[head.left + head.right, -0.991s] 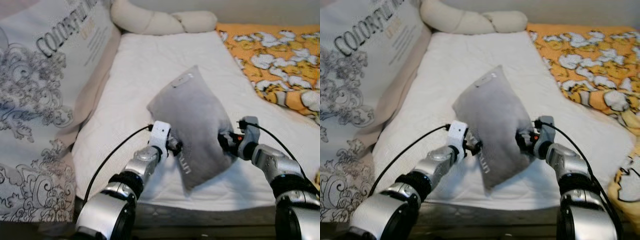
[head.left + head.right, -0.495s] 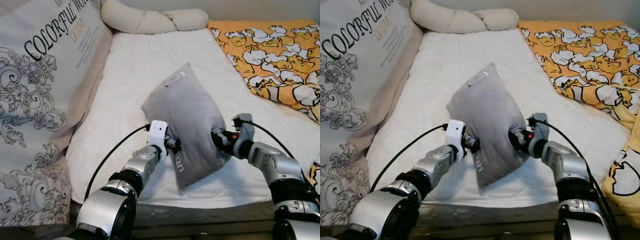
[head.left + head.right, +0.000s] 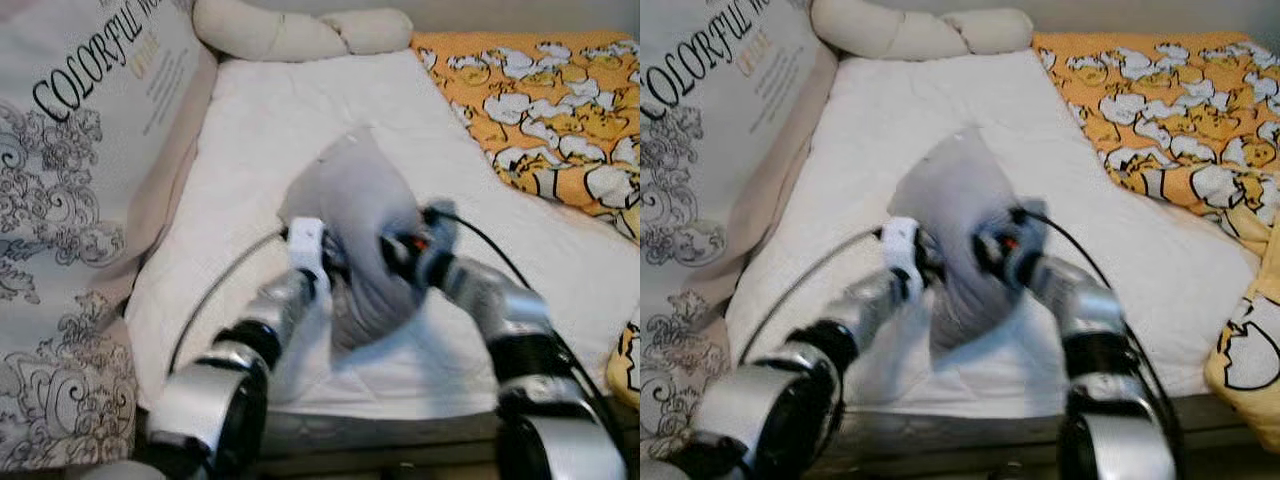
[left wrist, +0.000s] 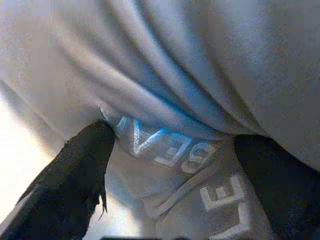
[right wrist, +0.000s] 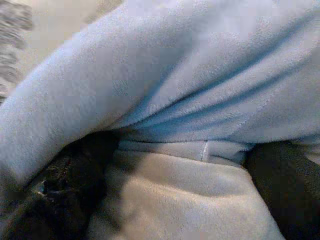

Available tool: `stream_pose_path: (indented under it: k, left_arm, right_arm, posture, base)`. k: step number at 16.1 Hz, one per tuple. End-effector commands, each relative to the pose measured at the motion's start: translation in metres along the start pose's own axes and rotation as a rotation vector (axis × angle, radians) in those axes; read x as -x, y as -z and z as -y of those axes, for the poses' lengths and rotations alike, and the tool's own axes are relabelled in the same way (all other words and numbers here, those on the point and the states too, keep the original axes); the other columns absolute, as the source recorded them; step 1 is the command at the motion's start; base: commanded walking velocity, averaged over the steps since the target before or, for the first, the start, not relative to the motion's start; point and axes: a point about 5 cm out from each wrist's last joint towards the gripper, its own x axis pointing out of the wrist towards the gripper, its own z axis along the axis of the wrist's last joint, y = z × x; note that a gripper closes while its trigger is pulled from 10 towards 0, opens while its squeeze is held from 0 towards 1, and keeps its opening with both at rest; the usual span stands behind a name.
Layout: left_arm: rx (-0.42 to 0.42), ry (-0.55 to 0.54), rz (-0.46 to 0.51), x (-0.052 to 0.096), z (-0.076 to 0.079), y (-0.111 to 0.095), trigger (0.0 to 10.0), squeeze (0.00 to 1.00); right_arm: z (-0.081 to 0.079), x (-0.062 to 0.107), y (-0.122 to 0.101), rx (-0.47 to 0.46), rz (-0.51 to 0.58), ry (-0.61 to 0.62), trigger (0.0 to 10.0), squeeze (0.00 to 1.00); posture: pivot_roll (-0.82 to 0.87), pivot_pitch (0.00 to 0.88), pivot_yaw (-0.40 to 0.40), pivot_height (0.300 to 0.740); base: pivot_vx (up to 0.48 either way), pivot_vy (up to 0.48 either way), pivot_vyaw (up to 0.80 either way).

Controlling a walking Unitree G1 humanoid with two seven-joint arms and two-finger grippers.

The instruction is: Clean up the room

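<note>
A grey pillow (image 3: 358, 205) with white stitched letters is held up over the white mattress (image 3: 270, 120), between my two grippers. My left gripper (image 3: 333, 266) is shut on its left edge, and my right gripper (image 3: 396, 248) is shut on its right side. The picture of both arms is blurred. In the left wrist view the pillow's cloth (image 4: 200, 75) bunches between two black fingers (image 4: 75, 170). Folded grey cloth (image 5: 190, 90) likewise sits between the dark fingers (image 5: 65, 175) in the right wrist view.
A large cream cushion (image 3: 80, 190) with black print leans along the bed's left side. A cream knotted bolster (image 3: 300, 30) lies at the head. An orange duck-print blanket (image 3: 550, 110) covers the right side. The mattress's front edge (image 3: 380, 420) is just below my arms.
My right gripper has swung left toward the left one, squeezing the pillow narrower between them. The pillow has risen slightly, and both arms are now blurred.
</note>
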Motion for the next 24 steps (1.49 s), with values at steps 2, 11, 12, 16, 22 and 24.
stream_pose_path:
  k: [2,11,12,16,22,24]
  left_arm:
    - [-0.031,0.098,0.195,0.004,-0.008,-0.058,10.0,0.0]
    - [-0.261,0.206,0.278,0.048,-0.047,-0.094,10.0,0.0]
    - [-0.255,0.207,0.259,0.048,-0.047,-0.087,10.0,0.0]
    - [-0.255,-0.078,0.208,0.068,-0.09,-0.046,10.0,0.0]
    - [-0.409,-0.594,0.277,0.092,-0.149,-0.08,10.0,0.0]
    - [-0.533,-0.609,0.032,0.087,-0.156,-0.042,10.0,0.0]
  right_arm:
    - [-0.043,-0.026,-0.004,-0.028,0.013,-0.161,10.0,0.0]
    - [0.001,0.029,0.033,-0.143,0.005,0.062,10.0,0.0]
    - [0.004,0.035,0.037,-0.145,-0.001,0.081,10.0,0.0]
    - [0.038,0.091,0.067,-0.209,-0.017,0.312,10.0,0.0]
    - [0.035,0.093,0.068,-0.197,-0.013,0.325,10.0,0.0]
    - [0.03,0.089,0.068,-0.183,-0.018,0.312,10.0,0.0]
  posture:
    - [-0.07,0.0,0.045,0.74]
    - [-0.05,0.0,0.053,0.74]
    - [-0.05,0.0,0.053,0.74]
    - [-0.06,0.0,0.064,0.74]
    - [-0.07,0.0,0.058,0.74]
    - [-0.07,0.0,0.059,0.74]
  base:
    - [0.0,0.0,0.0]
    - [0.0,0.0,0.0]
    - [0.0,0.0,0.0]
    - [0.0,0.0,0.0]
    - [0.0,0.0,0.0]
    - [0.0,0.0,0.0]
